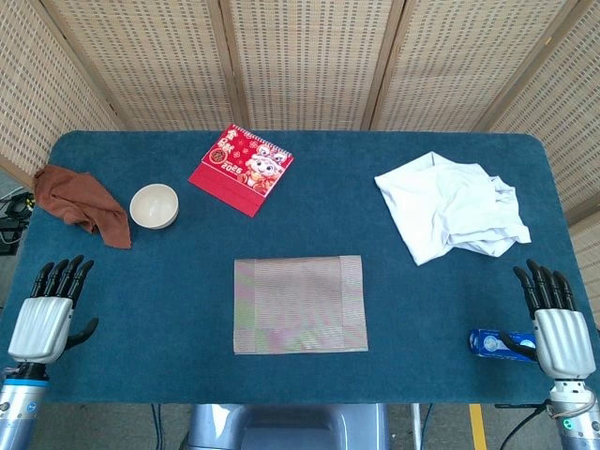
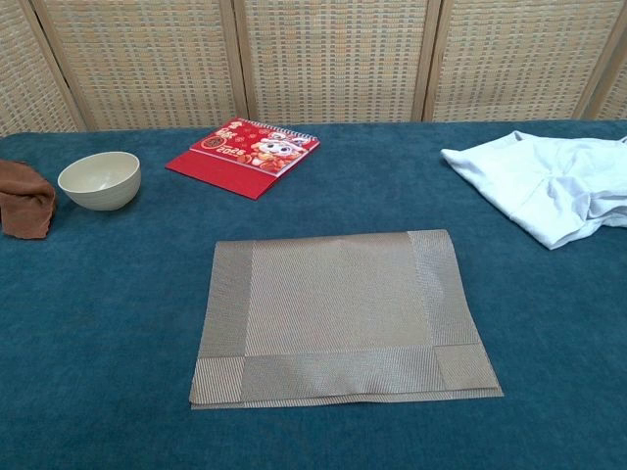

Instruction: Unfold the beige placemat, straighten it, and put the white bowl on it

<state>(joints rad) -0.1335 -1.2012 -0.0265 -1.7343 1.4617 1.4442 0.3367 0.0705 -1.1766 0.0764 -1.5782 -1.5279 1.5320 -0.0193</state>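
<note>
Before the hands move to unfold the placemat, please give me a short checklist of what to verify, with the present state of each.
1. Left hand holds nothing, fingers apart: ok.
2. Right hand holds nothing: ok.
3. Nothing lies on the beige placemat: ok.
4. Placemat is unfolded: not ok, it lies doubled, edges stacked.
5. White bowl stands upright, clear of the brown cloth: ok.
6. Blue packet is clear of the right hand: cannot tell.

your left hand (image 1: 45, 314) and right hand (image 1: 555, 323) each show a ribbed silver-white back, black fingers, and a grey wrist cuff below
</note>
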